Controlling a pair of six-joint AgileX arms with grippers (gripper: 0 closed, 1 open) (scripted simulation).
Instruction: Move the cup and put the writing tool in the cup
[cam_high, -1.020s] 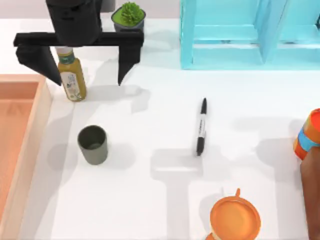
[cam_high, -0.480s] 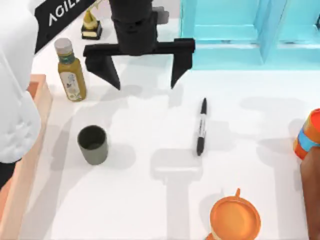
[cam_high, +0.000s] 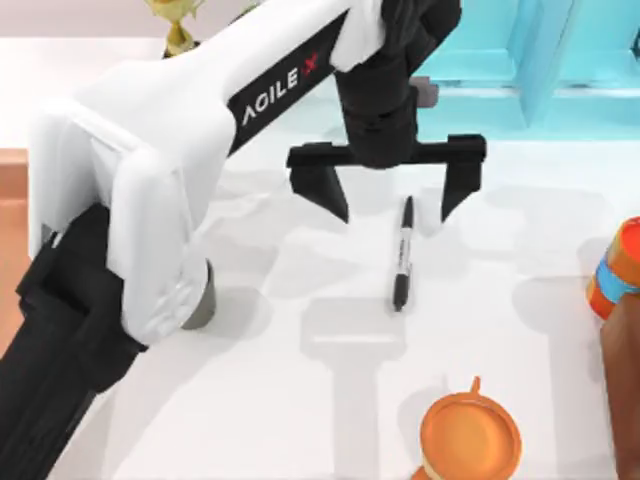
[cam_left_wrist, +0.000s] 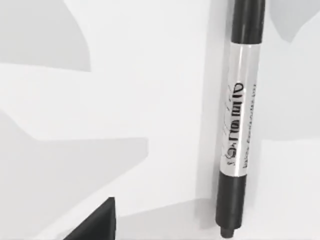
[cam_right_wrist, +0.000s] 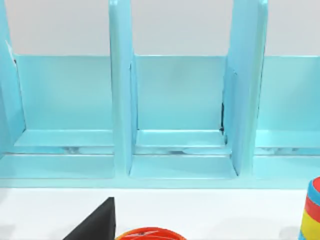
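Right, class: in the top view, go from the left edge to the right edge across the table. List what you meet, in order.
Cup, mostly hidden under the left arm → left gripper, open, above the marker's far end → marker → orange mug → striped orange container at the right edge.

The writing tool (cam_high: 402, 254) is a slim black marker with a white-labelled middle barrel, lying flat on the white table (cam_high: 300, 400) near its centre, its long axis running roughly twelve to six o'clock. In the left wrist view the marker (cam_left_wrist: 240, 115) shows black print on its label. The cup (cam_high: 203, 305), at nine o'clock from the marker and well apart from it, is mostly hidden.
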